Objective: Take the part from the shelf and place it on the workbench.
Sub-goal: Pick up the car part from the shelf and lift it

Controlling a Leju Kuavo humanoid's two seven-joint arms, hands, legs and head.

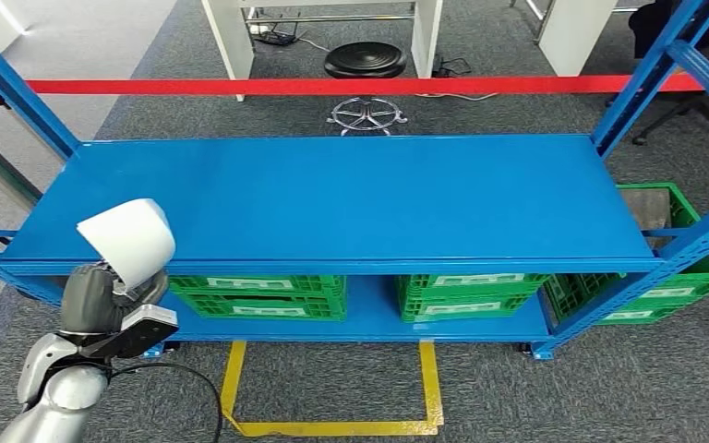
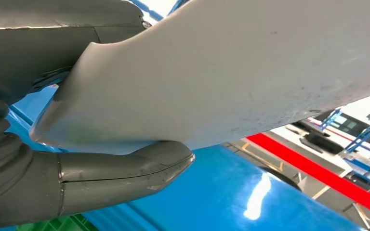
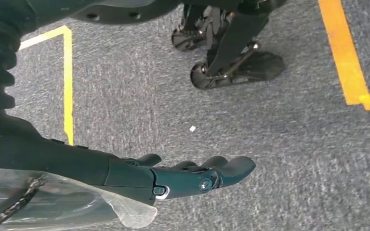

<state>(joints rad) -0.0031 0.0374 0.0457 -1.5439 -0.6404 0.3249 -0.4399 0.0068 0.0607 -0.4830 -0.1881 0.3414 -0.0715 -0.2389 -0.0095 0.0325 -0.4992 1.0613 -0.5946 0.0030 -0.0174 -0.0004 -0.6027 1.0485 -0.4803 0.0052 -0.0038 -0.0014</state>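
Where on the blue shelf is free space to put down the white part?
The whole top board is bare between the blue uprights. The white part in the left hand overhangs its front left corner. The lower level is crowded with green crates.

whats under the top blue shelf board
Green crates sit on the lower shelf; another green crate stands right of it. The top board covers their contents.

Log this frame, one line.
left hand: holds white part above blue shelf | right hand: hangs empty | placement: pending
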